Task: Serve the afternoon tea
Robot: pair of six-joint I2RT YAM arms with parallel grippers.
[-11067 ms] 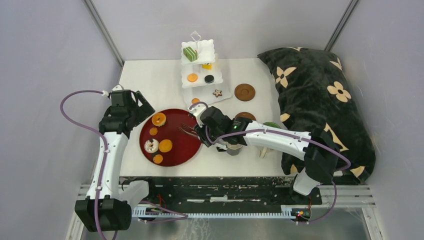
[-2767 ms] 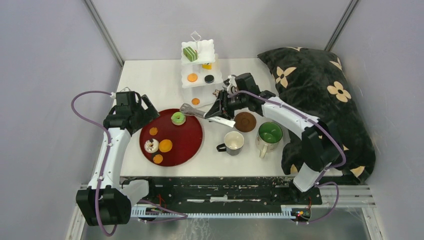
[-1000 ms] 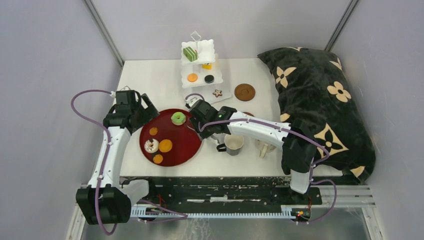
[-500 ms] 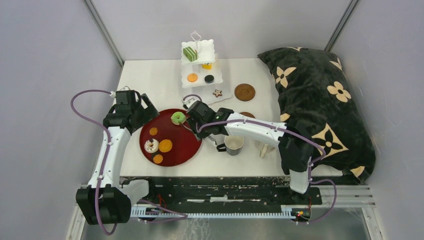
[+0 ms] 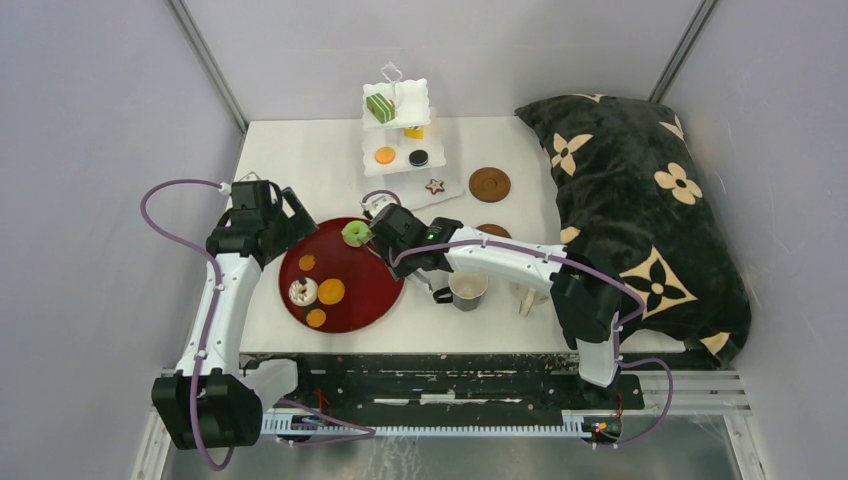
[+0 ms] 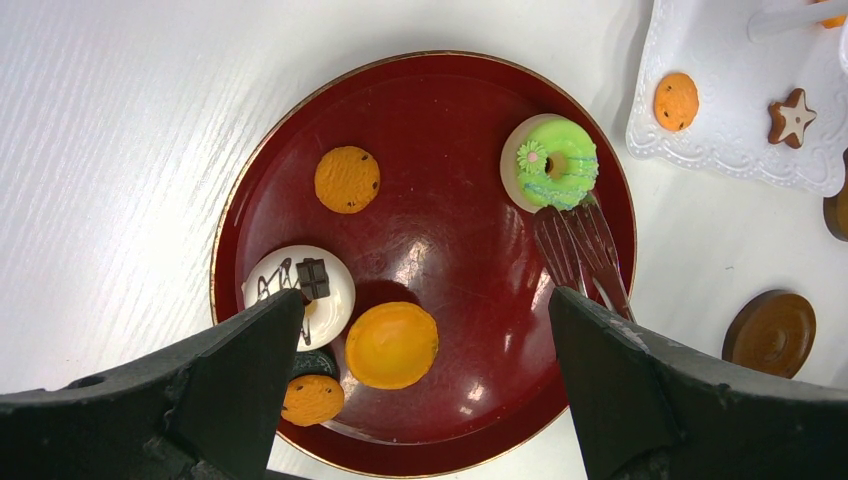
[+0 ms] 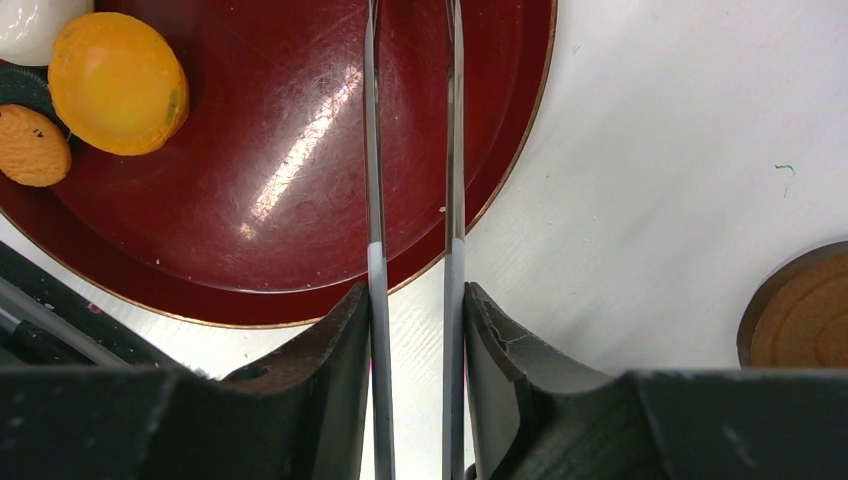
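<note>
**Right gripper (image 7: 415,295) clamping metal tongs (image 6: 585,250) at green donut (image 6: 552,163)**

Top view: the right arm is reaching across to the far right rim of the dark red tray (image 5: 355,295), and the green donut is sitting just off its gripper end, at the far side of the tray. The left gripper (image 6: 425,300) is hovering at the tray's far left edge. The white three-tier stand (image 5: 398,128) is standing at the back of the surface (image 5: 300,160). A star cookie (image 5: 435,186) is lying on its lowest tier and a brown coaster (image 5: 489,184) is sitting to its right. A mug (image 5: 467,287) is standing near the front, just beside the right arm. A dark pillow (image 5: 640,190) is filling the right side.

Left wrist view: the left gripper is spread wide and holding nothing, with one finger on either side of the tray below it. The donut is lying on the tray's upper right part. The tong tips are sitting right at its lower edge; whether they are pinching it, cannot tell. Orange discs (image 6: 347,179) and a white sweet (image 6: 300,285) are lying on the tray's left half.

Right wrist view: the right gripper is set narrow, and its fingers are pressing both tong arms from outside. The arms are running out side by side over the tray rim, and the tips are cut off at the top edge.
</note>
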